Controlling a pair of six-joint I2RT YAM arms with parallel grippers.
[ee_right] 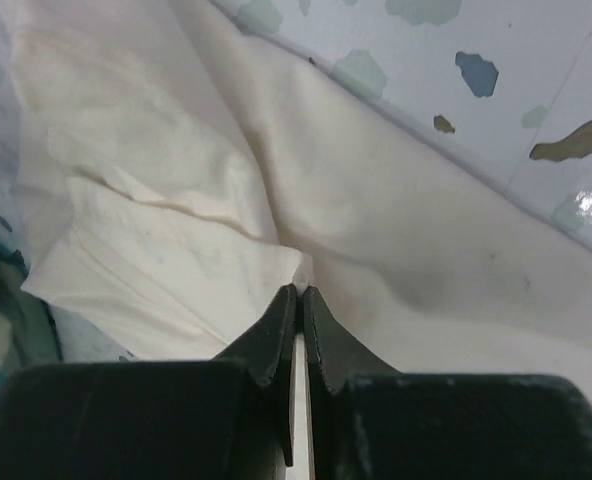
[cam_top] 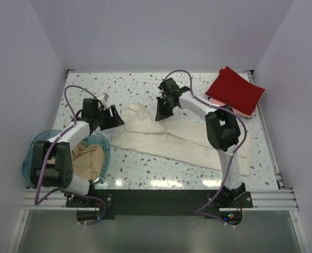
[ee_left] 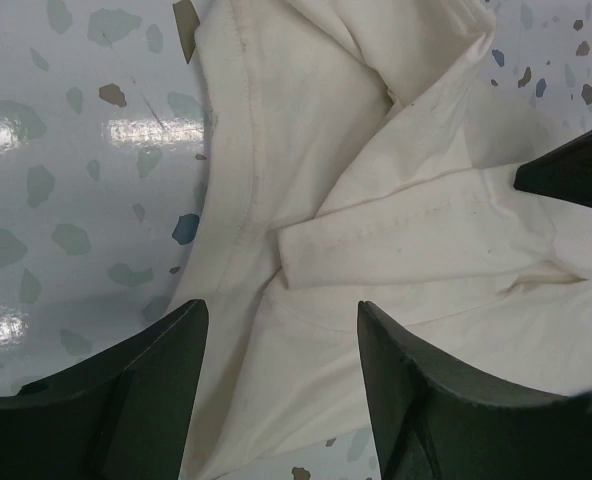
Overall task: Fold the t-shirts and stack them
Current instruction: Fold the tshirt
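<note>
The cream-white t-shirt (cam_top: 169,139) lies rumpled across the middle of the table. My left gripper (cam_top: 115,117) is open at the shirt's left end, fingers straddling the cloth (ee_left: 306,330) near its collar seam. My right gripper (cam_top: 160,112) is shut on a fold of the cream-white shirt (ee_right: 396,280) at its upper edge and holds it pinched up. The red t-shirt (cam_top: 235,89) lies folded at the back right on top of the salmon pink one (cam_top: 245,112). The tan-beige t-shirt (cam_top: 87,161) sits crumpled in the blue tub (cam_top: 32,147).
The translucent blue tub stands at the table's left front edge, by the left arm's base. White walls close in the table at the left, back and right. Speckled tabletop (cam_top: 135,87) shows behind the shirt.
</note>
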